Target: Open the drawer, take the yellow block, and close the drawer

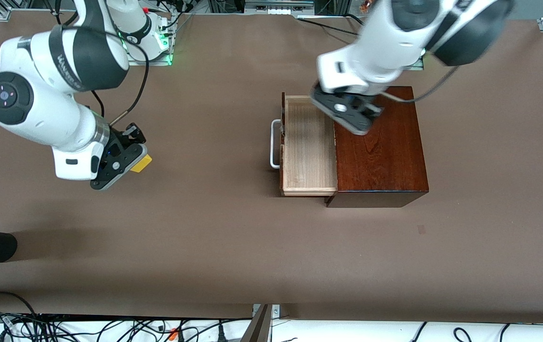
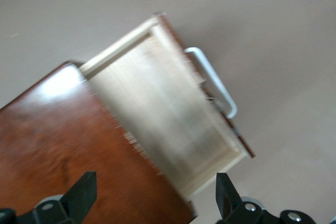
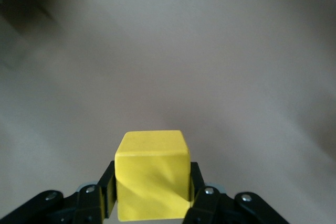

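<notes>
Nearest the front camera, the brown worktop [image 1: 233, 256] lies bare. Toward the right arm's end, the right gripper [image 1: 131, 159] hangs over the worktop, its jaws clenched on the yellow block [image 3: 152, 177], which sits squarely between them. Well apart, the drawer [image 1: 307, 147] stands pulled out of the wooden box [image 1: 380, 152], white handle [image 1: 275, 145] outward. The left gripper [image 2: 155, 200] hovers over the box and drawer, jaws spread wide, grasping nothing.
</notes>
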